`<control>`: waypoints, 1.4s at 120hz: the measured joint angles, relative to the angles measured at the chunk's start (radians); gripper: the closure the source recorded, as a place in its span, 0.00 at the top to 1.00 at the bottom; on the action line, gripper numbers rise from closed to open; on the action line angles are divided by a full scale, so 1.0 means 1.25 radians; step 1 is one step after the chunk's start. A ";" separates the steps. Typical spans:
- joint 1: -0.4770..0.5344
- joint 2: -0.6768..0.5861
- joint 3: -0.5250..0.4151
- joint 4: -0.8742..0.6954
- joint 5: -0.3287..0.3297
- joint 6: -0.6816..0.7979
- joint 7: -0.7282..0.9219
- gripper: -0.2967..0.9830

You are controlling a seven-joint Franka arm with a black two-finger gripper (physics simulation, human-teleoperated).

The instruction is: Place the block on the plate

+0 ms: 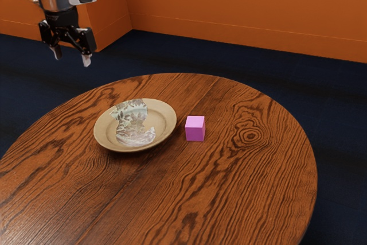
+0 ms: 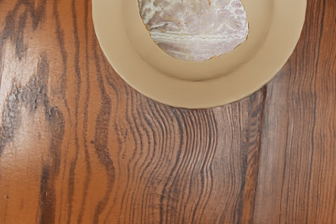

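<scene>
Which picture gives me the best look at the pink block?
The exterior view: the whole block is visible there, on the table beside the plate. The wrist view catches just part of it, cut off at the edge.

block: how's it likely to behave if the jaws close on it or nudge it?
The block looks rigid, with crisp edges and flat faces, so it probably won't deform when squeezed. It sits flat on the table and is about as tall as wide, so a low nudge should slide it rather than tip or roll it. Weight: can't tell.
</scene>
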 joint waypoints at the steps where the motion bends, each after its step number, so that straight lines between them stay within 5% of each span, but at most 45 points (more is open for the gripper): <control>1: 0.000 0.000 0.000 0.000 0.000 0.000 0.000 0.77; 32: 0.005 0.029 -0.002 -0.010 0.000 0.017 -0.004 0.77; 66: -0.060 0.231 -0.011 0.011 -0.123 0.124 -0.030 0.77; 102: -0.075 0.528 -0.052 0.258 -0.180 0.261 -0.116 0.77; 168: -0.068 0.711 -0.063 0.378 -0.186 0.403 -0.284 0.77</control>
